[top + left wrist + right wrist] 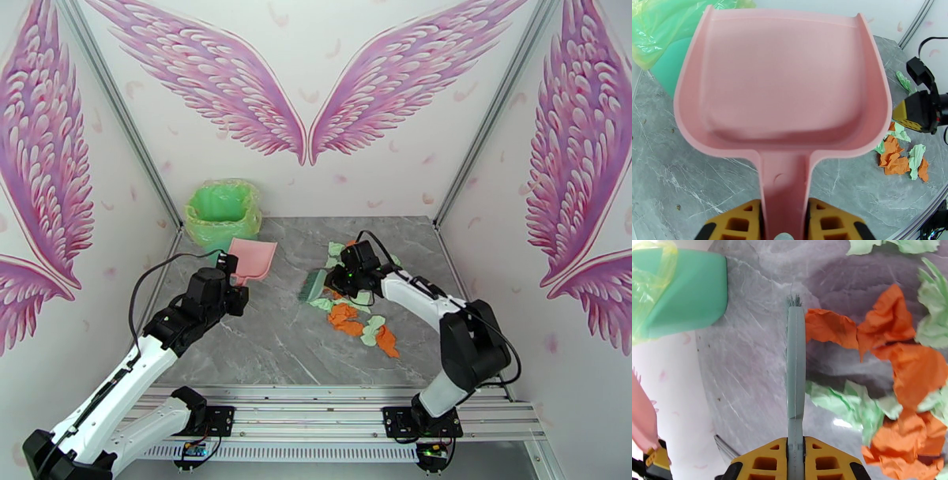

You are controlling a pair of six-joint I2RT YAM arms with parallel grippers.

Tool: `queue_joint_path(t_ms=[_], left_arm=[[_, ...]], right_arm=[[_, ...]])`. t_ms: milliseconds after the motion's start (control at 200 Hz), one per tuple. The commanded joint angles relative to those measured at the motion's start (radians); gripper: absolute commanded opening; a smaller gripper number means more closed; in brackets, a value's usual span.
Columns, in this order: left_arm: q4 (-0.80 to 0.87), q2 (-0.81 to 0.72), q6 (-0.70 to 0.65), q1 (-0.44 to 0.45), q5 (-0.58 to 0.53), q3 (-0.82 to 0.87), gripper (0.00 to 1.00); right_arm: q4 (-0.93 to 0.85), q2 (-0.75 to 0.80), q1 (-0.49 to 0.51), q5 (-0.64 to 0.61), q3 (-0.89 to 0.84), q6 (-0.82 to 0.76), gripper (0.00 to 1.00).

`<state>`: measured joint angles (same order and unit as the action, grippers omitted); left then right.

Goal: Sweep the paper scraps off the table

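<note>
The paper scraps (359, 320), orange and mint green, lie crumpled in a loose pile right of centre on the marble table (261, 347). My right gripper (347, 272) is shut on the handle of a teal hand brush (316, 286), whose bristles rest at the pile's left edge. In the right wrist view the brush (796, 370) runs straight ahead from the gripper (796, 461), with scraps (892, 358) to its right. My left gripper (231, 290) is shut on the handle of a pink dustpan (254, 260), left of the brush. The empty dustpan (786, 87) extends from the left gripper (784, 217); scraps (900, 158) lie beyond its right rim.
A green bin (223, 211) lined with a thin plastic bag stands at the table's back left corner, just behind the dustpan. Silver rails edge the table and white walls with pink wings enclose it. Bare marble stretches across the near part of the table.
</note>
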<state>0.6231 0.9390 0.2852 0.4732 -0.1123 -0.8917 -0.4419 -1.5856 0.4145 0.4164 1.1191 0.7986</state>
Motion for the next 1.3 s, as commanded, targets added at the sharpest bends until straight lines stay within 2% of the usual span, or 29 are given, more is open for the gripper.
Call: queue_joint_path(t_ms=[0, 130, 275, 515, 655, 775, 895, 1050, 1295], left_arm=[[-0.026, 0.001, 0.000, -0.002, 0.018, 0.013, 0.00], [-0.030, 0.011, -0.002, -0.002, 0.023, 0.009, 0.00], [-0.030, 0.011, -0.003, -0.002, 0.026, 0.007, 0.00], [-0.020, -0.010, 0.003, -0.001, 0.019, 0.016, 0.00], [-0.012, -0.018, 0.005, -0.002, 0.017, 0.014, 0.00], [-0.010, -0.019, 0.005, 0.000, 0.017, 0.014, 0.00], [-0.009, -0.019, 0.004, 0.000, 0.013, 0.014, 0.00], [-0.014, -0.013, 0.003, 0.000, 0.015, 0.014, 0.00], [-0.025, 0.019, -0.003, -0.002, 0.026, 0.007, 0.00]], right_arm=[[-0.106, 0.139, -0.026, -0.024, -0.010, -0.070, 0.00], [-0.179, 0.233, -0.067, -0.072, 0.058, -0.096, 0.00], [-0.148, 0.197, -0.130, -0.091, 0.144, -0.059, 0.00], [0.187, -0.007, -0.175, -0.178, 0.162, 0.195, 0.00], [0.380, -0.180, -0.195, -0.189, 0.184, 0.340, 0.00], [0.471, -0.306, -0.216, -0.166, 0.219, 0.410, 0.00], [0.504, -0.370, -0.242, -0.140, 0.223, 0.432, 0.00], [0.495, -0.354, -0.275, -0.123, 0.154, 0.412, 0.00], [0.451, -0.223, -0.302, -0.074, -0.035, 0.372, 0.00]])
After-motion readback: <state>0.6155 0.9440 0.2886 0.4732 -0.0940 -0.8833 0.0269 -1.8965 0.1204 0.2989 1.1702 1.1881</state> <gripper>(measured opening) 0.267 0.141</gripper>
